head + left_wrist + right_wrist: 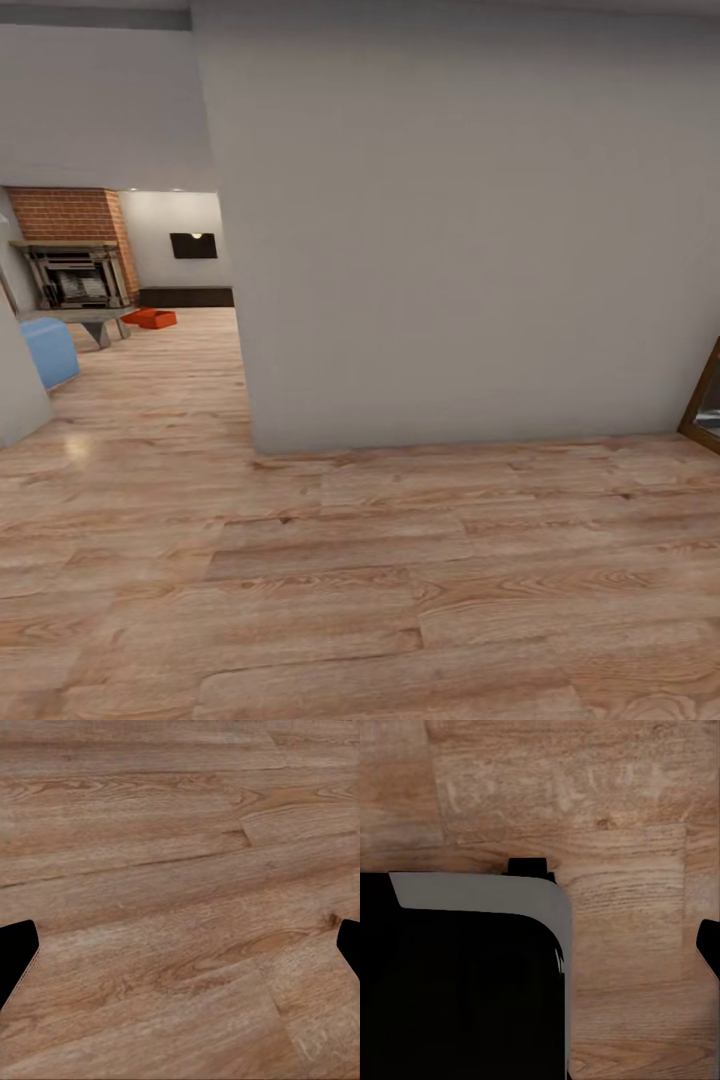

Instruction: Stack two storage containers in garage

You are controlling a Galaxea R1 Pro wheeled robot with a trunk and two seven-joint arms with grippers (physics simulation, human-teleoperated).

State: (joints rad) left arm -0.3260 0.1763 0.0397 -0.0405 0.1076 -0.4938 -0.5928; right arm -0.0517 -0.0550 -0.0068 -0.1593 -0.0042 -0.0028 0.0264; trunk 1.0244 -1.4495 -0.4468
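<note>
The two orange-red storage containers (151,318) sat far off on the living-room floor near the fireplace (75,272), probably light, rigid, best gripped by a wall rim; left gripper (180,952) fingers spread, right's unclear.

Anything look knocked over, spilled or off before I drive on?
Nothing stands out. The orange storage containers sit upright on the wood floor beside the table, near the brick fireplace.

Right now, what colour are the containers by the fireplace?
Orange-red. The containers sit on the wood floor past the doorway; head view shows them best.
</note>
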